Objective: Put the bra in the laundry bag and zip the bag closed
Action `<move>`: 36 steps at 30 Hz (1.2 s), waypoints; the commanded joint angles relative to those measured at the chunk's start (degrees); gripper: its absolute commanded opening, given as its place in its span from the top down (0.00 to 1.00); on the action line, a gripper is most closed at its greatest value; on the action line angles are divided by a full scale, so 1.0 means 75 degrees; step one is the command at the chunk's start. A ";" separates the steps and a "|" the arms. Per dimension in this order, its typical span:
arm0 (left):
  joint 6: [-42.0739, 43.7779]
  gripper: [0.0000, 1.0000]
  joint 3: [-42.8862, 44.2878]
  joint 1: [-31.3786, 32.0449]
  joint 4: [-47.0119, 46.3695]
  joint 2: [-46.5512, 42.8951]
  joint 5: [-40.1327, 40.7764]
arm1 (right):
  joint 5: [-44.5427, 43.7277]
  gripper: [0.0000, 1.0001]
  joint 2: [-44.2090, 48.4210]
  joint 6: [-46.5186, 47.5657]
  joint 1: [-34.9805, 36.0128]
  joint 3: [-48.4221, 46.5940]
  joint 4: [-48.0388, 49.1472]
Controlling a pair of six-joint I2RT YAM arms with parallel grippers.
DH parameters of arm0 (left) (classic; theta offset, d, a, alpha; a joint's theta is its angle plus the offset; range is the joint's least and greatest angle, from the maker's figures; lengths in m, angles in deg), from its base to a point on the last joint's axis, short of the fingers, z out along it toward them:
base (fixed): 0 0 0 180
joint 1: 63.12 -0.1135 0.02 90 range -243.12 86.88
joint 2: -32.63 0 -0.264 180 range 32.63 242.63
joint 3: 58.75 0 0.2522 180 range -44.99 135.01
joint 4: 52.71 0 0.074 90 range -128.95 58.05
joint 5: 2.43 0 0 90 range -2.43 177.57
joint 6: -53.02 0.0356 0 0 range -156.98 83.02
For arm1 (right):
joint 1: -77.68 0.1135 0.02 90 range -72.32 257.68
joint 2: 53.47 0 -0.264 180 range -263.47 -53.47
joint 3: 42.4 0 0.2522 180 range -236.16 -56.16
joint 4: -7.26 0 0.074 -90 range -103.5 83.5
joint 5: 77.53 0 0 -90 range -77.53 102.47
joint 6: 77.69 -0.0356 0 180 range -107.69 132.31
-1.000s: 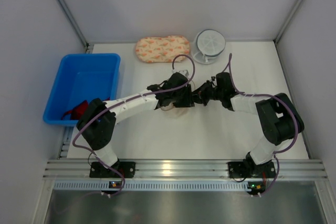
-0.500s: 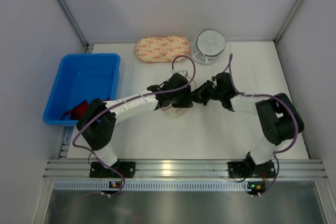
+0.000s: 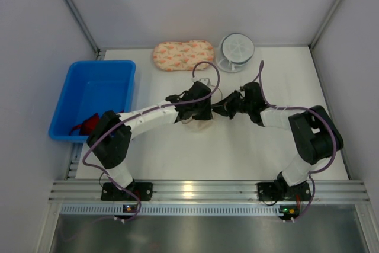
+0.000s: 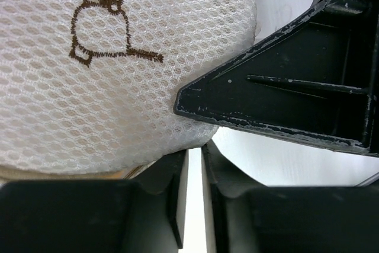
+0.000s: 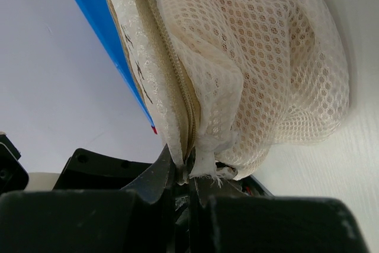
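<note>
right tool [image 5: 188, 173] pinches the zipper seam of the laundry bag [image 5: 266, 75], a soft honeycomb mesh dome, mid-frame in the top view. left tool [image 4: 192, 164] is nearly pressed together at its rounded edge; whether it grips, i cannot tell. behind, on the white bench [image 3: 237, 152], lies an oblong floral pouch [image 3: 182, 55].

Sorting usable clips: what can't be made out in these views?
Bra: unseen anywhere; overhead, the left arm and right arm cover the laundry bag; wrist views show only mesh.
Zip: right wrist shows one short stretch above where the right gripper pinches; the rest leaves the frame, no pull visible.
Left gripper: left wrist, nearly closed; a grip is unclear.
</note>
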 commanded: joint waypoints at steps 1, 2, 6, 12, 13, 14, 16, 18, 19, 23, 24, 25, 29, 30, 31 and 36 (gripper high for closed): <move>0.0150 0.83 0.0352 -0.0279 -0.0545 0.0044 0.0587 | 0.0900 1.00 0.0392 0.0021 0.0331 0.0115 -0.0008; 0.0138 0.86 0.0364 -0.0279 -0.0568 0.0044 0.0505 | 0.0900 1.00 0.0403 0.0009 0.0343 0.0127 -0.0008; 0.0126 0.99 0.0387 -0.0279 -0.0592 0.0033 0.0364 | 0.0865 1.00 0.0415 0.0079 0.0331 0.0104 -0.0031; 0.0220 1.00 -0.0104 -0.0303 -0.0580 -0.0481 0.0130 | 0.0876 1.00 0.0274 0.0559 0.0098 -0.0142 -0.0335; 0.0255 1.00 -0.0221 -0.0326 -0.0545 -0.0599 0.0094 | 0.0888 1.00 0.0286 0.0665 0.0050 -0.0166 -0.0498; 0.0302 1.00 -0.0443 -0.0349 -0.0510 -0.0705 0.0082 | 0.0876 1.00 0.0309 0.0782 0.0004 -0.0201 -0.0627; 0.0384 1.00 -0.0666 -0.0455 -0.0358 -0.0998 -0.0023 | 0.0795 1.00 0.0391 0.1133 -0.0102 -0.0306 -0.0990; 0.0501 1.00 -0.0995 -0.0583 -0.0299 -0.1278 -0.0186 | 0.0748 1.00 0.0438 0.1379 -0.0196 -0.0365 -0.1144; 0.0536 1.00 -0.1204 -0.0619 -0.0287 -0.1373 -0.0268 | 0.0747 1.00 0.0438 0.1427 -0.0231 -0.0377 -0.1191; 0.0735 1.00 -0.1546 -0.0736 -0.0240 -0.1818 -0.0597 | 0.0759 1.00 0.0345 0.1661 -0.0406 -0.0505 -0.1459; 0.0759 1.00 -0.1593 -0.0748 -0.0229 -0.1877 -0.0621 | 0.0759 1.00 0.0321 0.1813 -0.0430 -0.0552 -0.1530; 0.0794 1.00 -0.1686 -0.0759 -0.0229 -0.1924 -0.0656 | 0.0782 1.00 0.0298 0.1907 -0.0454 -0.0611 -0.1612; 0.1098 1.00 -0.1956 -0.0806 -0.0193 -0.2321 -0.0959 | 0.0701 1.00 0.0216 0.2481 -0.0571 -0.1020 -0.2175; 0.1192 1.00 -0.2003 -0.0853 -0.0193 -0.2404 -0.1019 | 0.0666 1.00 0.0158 0.2702 -0.0629 -0.1103 -0.2350; 0.1297 1.00 -0.2131 -0.0865 -0.0182 -0.2474 -0.1100 | 0.0642 1.00 0.0122 0.2832 -0.0653 -0.1185 -0.2467; 0.2269 1.00 -0.2507 -0.0865 -0.0228 -0.3095 -0.1685 | 0.0641 1.00 -0.0217 0.3675 -0.1063 -0.2028 -0.3100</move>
